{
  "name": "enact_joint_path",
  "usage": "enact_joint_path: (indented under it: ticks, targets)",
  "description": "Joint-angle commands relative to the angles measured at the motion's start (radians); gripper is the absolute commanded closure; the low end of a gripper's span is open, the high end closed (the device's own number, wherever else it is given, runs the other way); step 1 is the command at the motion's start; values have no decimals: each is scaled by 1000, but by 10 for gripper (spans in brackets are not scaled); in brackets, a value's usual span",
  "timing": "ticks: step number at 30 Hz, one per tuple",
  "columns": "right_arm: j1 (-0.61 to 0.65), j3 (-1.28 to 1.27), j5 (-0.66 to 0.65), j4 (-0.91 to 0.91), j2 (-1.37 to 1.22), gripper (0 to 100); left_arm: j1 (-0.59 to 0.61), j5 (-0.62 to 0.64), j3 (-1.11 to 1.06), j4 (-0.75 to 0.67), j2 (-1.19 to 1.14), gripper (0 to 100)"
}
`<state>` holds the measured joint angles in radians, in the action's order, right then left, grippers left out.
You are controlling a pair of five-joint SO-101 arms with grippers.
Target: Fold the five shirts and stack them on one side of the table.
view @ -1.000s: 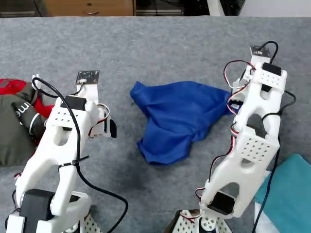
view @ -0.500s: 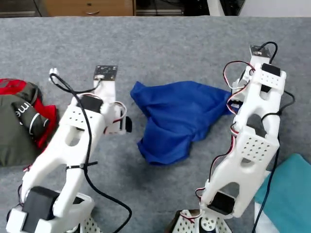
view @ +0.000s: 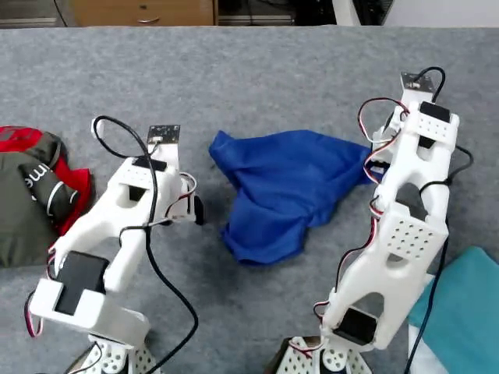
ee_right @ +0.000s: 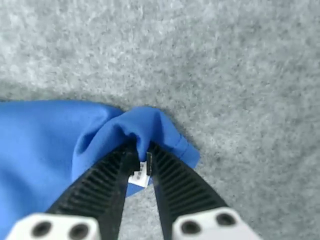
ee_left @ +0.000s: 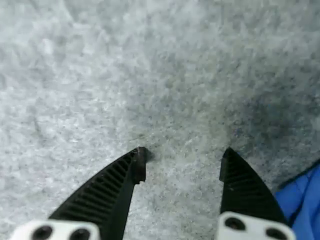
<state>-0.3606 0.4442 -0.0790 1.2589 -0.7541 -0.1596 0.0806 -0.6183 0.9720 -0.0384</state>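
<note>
**A:** Where was the blue shirt point(view: 284, 191)?

**B:** From the high view it lay crumpled near the middle of the grey table point(view: 257, 70). It was not folded, and one point of cloth was drawn out toward 3 o'clock.

**A:** What had hold of that point?

**B:** The right gripper point(ee_right: 141, 147). Its jaws were pinched tight on a fold of the blue cloth at the shirt's 3 o'clock corner, and a small white label point(ee_right: 138, 177) was caught between them.

**A:** And the left gripper point(ee_left: 183, 151)?

**B:** Its jaws were spread wide, with only bare felt between them. It sat low at 9 o'clock from the shirt, near the edge. In the left wrist view a bit of blue cloth showed just past one finger. I couldn't tell whether the tips touched the felt.

**A:** Were there other shirts on the table?

**B:** An olive shirt point(view: 19, 218) lay in a heap at the table's 9 o'clock edge, with a red shirt point(view: 19, 139) against it at its 12 o'clock side. A teal shirt point(view: 468, 312) lay at about 4 o'clock, just beside the right arm's base and partly behind the arm.

**A:** Were those folded?

**B:** I couldn't tell.
</note>
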Motion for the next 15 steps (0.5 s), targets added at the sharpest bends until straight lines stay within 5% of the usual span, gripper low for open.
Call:
enact_joint_path:
  ticks: [1,15]
  targets:
    - [13,27,-9,-18,1,991,3,32,44,14,-10,757]
    - [13,25,-9,-18,1,991,5,35,48,14,-10,757]
